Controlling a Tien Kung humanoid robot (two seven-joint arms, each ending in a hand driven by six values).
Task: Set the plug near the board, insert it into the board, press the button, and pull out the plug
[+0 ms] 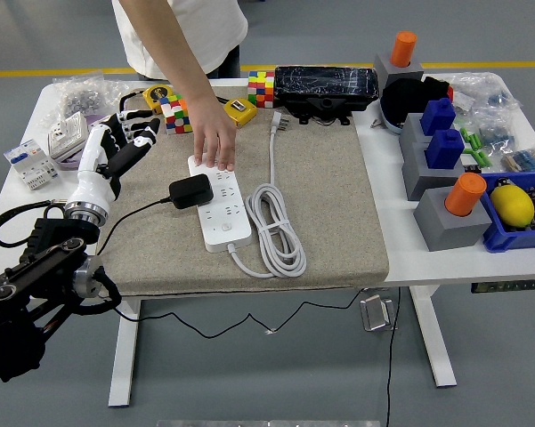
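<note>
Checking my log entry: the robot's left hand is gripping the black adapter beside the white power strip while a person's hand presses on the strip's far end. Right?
Not quite. In the head view the left hand is raised near the mat's far-left corner, fingers spread, holding nothing. The black adapter lies alone against the white power strip. The person's hand does press on its far end.

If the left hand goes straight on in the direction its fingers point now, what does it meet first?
Probably the yellow tape measure beyond the left hand, whose fingers point to the far right; height is unclear, so it may pass above.
</note>
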